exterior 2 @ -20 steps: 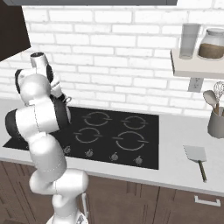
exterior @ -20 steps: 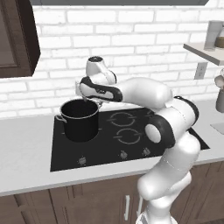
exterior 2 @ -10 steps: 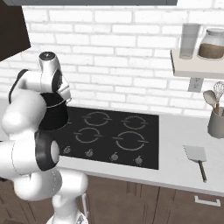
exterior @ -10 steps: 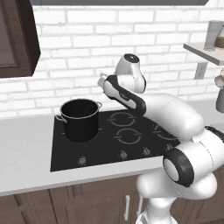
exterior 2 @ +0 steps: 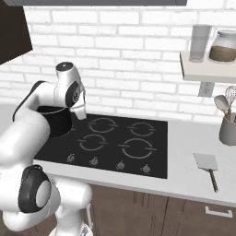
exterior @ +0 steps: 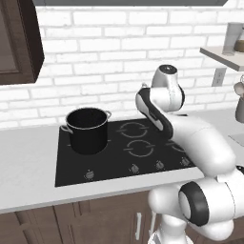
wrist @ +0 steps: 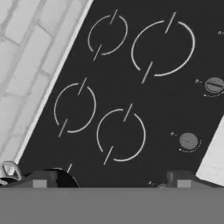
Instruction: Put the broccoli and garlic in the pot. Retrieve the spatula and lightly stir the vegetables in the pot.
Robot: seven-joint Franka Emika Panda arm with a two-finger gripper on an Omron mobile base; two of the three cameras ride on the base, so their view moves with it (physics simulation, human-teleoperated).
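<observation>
Above the black cooktop [wrist: 131, 87], open empty claw [wrist: 111, 181], pot [exterior: 87, 129] alongside.

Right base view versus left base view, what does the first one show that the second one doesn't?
Right base view alone: the spatula lying on the counter right of the cooktop, and a whisk in the utensil holder. Left base view alone: the whole pot with both silvery handles and its dark inside. Both share the black cooktop, the brick wall, the shelf and the arm.
</observation>
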